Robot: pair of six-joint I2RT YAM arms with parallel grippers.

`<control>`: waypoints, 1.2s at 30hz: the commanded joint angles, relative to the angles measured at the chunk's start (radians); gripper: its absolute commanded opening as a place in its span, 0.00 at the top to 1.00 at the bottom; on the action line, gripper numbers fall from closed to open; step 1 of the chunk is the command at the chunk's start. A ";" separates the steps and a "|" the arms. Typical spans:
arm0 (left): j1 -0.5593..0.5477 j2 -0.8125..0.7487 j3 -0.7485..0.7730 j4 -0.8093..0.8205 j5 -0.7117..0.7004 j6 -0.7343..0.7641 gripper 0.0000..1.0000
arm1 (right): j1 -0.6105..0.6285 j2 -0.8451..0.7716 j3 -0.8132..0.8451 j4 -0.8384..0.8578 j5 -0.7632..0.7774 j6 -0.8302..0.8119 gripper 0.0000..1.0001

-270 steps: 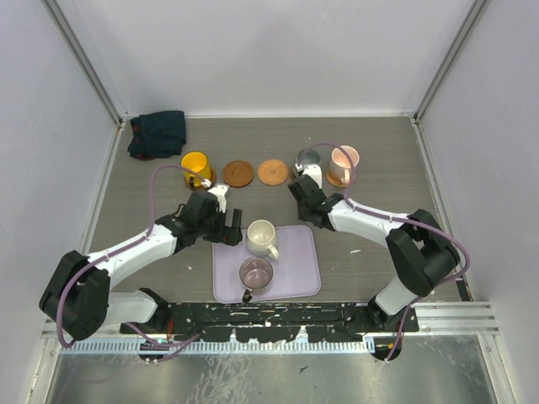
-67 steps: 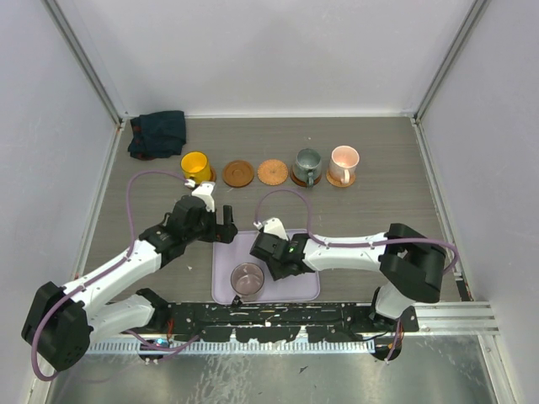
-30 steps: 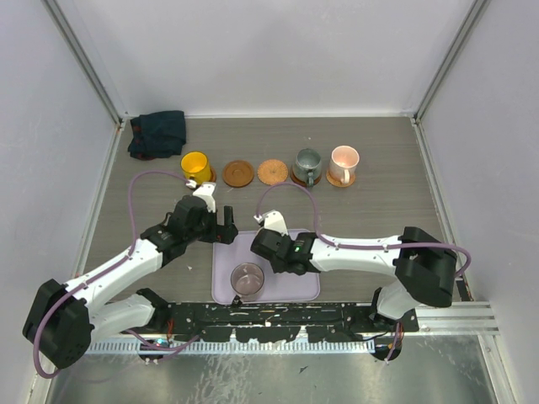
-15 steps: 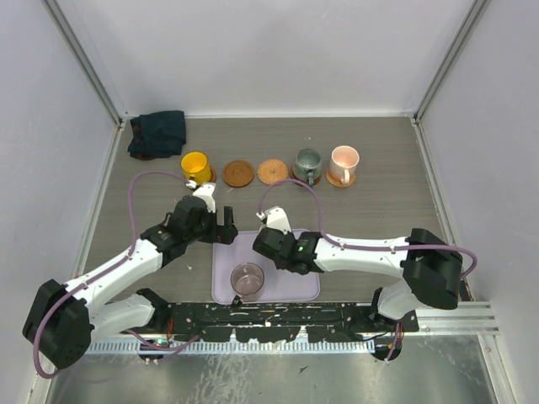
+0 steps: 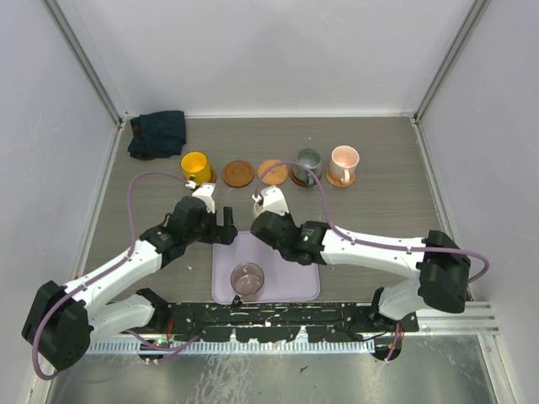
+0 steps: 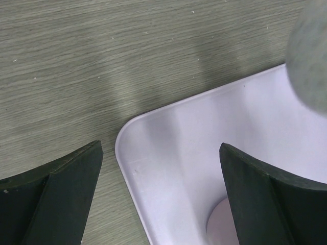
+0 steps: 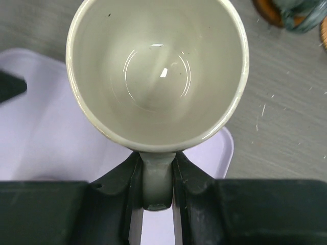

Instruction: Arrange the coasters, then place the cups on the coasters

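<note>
In the right wrist view my right gripper [image 7: 157, 171] is shut on the handle of the cream-white cup [image 7: 156, 71], held upright over the middle of the far edge of the lavender tray [image 7: 41, 127]. From above, this gripper [image 5: 263, 209] hangs between the tray [image 5: 295, 278] and two bare coasters [image 5: 238, 173] [image 5: 272, 172]. The yellow cup [image 5: 194, 165], grey-green cup [image 5: 307, 164] and pink cup [image 5: 344, 162] each stand on a coaster in the same row. The mauve cup [image 5: 247, 276] sits on the tray. My left gripper [image 5: 223, 227] [image 6: 161, 204] is open and empty over the tray's far left corner [image 6: 153, 143].
A dark teal cloth [image 5: 157, 132] lies bunched at the far left corner of the table. Grey walls close in the table on three sides. The grey-green cup [image 7: 299, 15] on its coaster shows at the top right of the right wrist view.
My right arm has carried the cream-white cup from above the tray's middle towards the coaster row. The left arm has stayed still with its jaws open.
</note>
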 commanded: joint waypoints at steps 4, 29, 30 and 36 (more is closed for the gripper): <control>-0.004 -0.018 -0.007 0.054 -0.017 -0.004 0.02 | -0.191 0.091 0.237 0.148 0.017 -0.070 0.99; -0.004 -0.019 -0.005 0.021 -0.014 -0.002 0.02 | -0.473 0.581 0.723 0.086 -0.148 -0.100 0.99; -0.004 -0.018 -0.005 0.024 -0.011 -0.004 0.02 | -0.479 0.586 0.724 0.086 -0.153 -0.100 0.99; -0.004 0.016 0.005 0.031 -0.010 0.005 0.02 | -0.493 0.610 0.719 0.099 -0.174 -0.096 0.99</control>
